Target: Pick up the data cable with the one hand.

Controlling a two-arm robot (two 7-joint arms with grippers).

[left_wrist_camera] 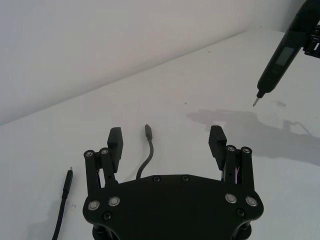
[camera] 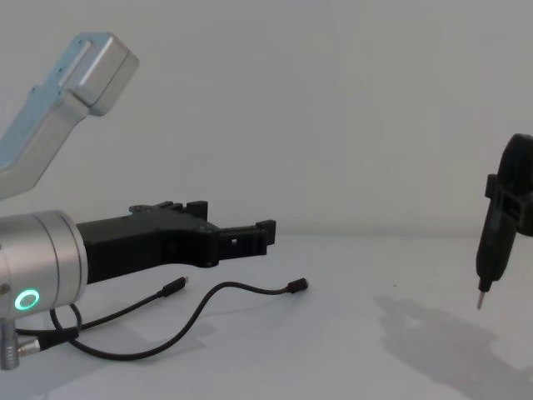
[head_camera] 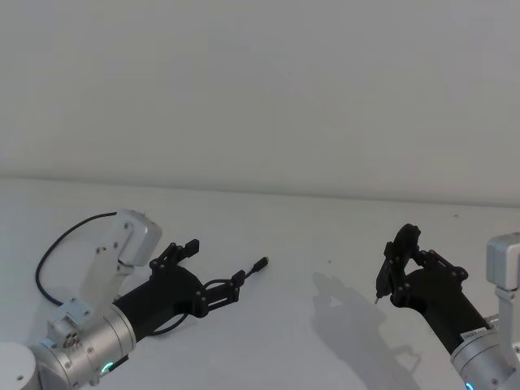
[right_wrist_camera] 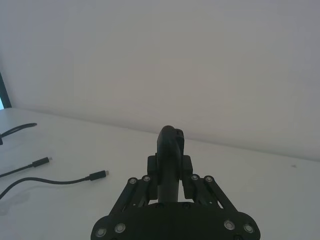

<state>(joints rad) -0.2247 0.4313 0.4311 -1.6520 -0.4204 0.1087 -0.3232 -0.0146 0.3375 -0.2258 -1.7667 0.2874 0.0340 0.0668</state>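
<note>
The data cable (camera: 208, 302) lies curved on the white table, one small plug (head_camera: 262, 262) pointing away from me and the other plug (camera: 177, 284) nearer my left arm. My left gripper (head_camera: 216, 262) hovers just above it, open, with the cable's far end (left_wrist_camera: 148, 131) lying between and below the spread fingers (left_wrist_camera: 115, 142); nothing is held. In the chest view the left gripper (camera: 233, 218) is clearly above the cable. At the right, my right gripper (head_camera: 404, 258) is shut on a black pen-like tool (camera: 493, 246), tip down above the table.
The table (head_camera: 325, 236) is bare white between the two arms, ending at a pale wall behind. A black wire (head_camera: 61, 240) loops beside my left arm's silver link. The tool's shadow (left_wrist_camera: 235, 120) falls on the table to the right of the cable.
</note>
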